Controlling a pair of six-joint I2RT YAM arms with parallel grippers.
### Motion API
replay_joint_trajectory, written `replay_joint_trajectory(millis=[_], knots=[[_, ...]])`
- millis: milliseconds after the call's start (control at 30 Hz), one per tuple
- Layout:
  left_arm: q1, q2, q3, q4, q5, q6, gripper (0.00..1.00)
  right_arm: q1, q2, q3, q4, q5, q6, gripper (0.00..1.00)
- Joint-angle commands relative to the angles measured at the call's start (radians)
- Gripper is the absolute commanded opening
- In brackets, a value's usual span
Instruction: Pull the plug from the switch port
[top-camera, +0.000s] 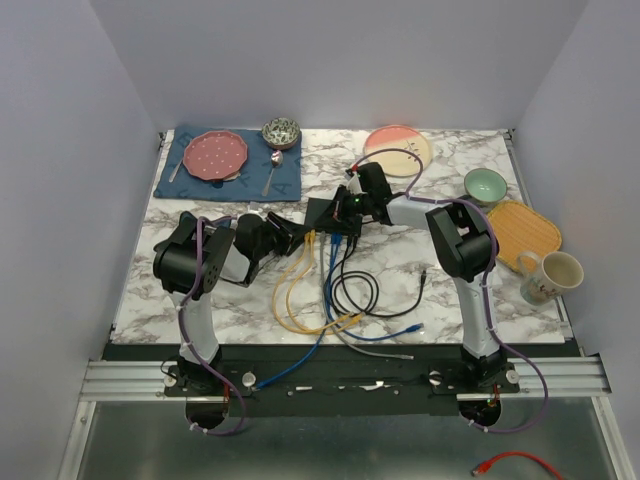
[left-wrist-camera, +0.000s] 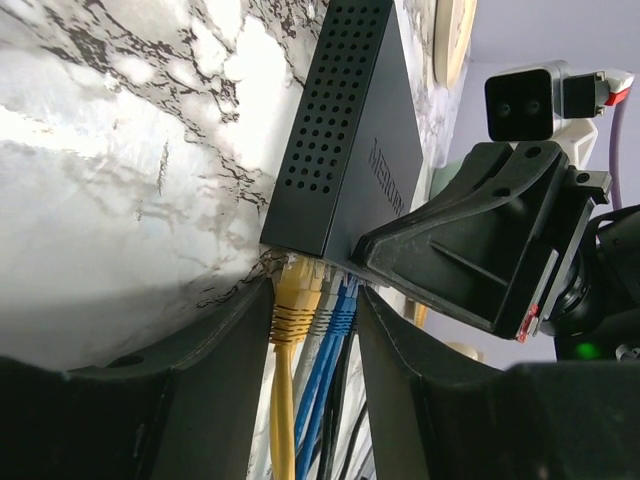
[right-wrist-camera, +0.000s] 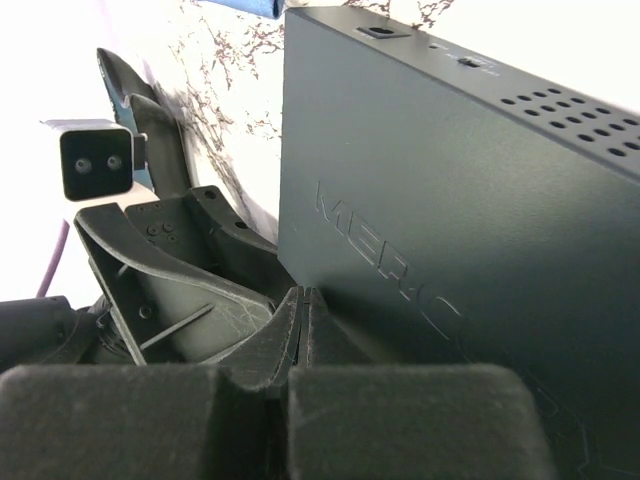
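The left gripper (left-wrist-camera: 313, 305) sits at 9 o'clock of the switch, its fingers (left-wrist-camera: 215, 390) partly open on either side of the yellow ribbed plastic plug (left-wrist-camera: 297, 292). I cannot tell whether they touch it. The plug is seated in the 6 o'clock edge of the small flat matte-black rectangular switch (top-camera: 322, 213), which lies mid-way across the white marble-patterned table (top-camera: 450, 290). Blue cables (left-wrist-camera: 335, 330) are plugged in alongside. At 3 o'clock the right gripper (right-wrist-camera: 303, 305) lies against the switch's top, its fingers pressed together with nothing between them.

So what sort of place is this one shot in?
Probably a lab test cell, not a home: plain pale walls box in a marble-patterned table, an aluminium rail runs along its near edge, and a switch sits near a staged pink plate.
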Motion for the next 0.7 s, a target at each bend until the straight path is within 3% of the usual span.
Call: replay_joint_trajectory(millis=[0,667], knots=[[0.004,0.035,-0.027,-0.005,0.006,-0.002,0.52,-0.008,0.027,-0.027,-0.029,0.008,-0.001,0.01],[0.012,0.084,-0.020,0.032,-0.032,-0.075,0.42,-0.010,0.025,-0.042,-0.027,0.013,-0.001,0.01]])
